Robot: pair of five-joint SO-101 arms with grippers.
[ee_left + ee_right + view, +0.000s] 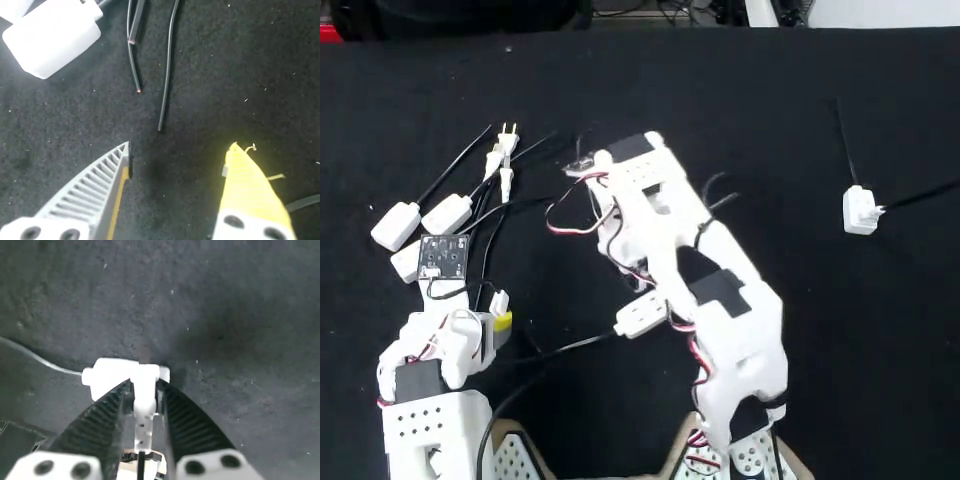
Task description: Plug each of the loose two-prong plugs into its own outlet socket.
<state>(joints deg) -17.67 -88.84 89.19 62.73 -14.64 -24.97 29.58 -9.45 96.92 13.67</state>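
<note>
Black tabletop (770, 120): right pincer (145, 383) clamps what appears to be a white plug (114, 372); left pincer (180, 147) gapes wide, empty, black cables (167, 65) just ahead.

**Hidden and cropped bits**

My right tool (145, 386) pinches a white plug (125, 376). The plug's lower part sits under my fingers (102, 415), so I can't make out its prongs. Its cable (35, 359) runs off the frame edge.

From above, my right arm (660, 230) mostly covers that tool and plug. It and my left arm (425, 410) are both cut off at the near edge.

In the left wrist view, a white outlet block (52, 35) and two black cables (168, 65) are cut by the edge. My left tool (180, 150) is cropped at its base.

The loose plug at the back left of the tabletop (770, 120) shows two prongs.
</note>
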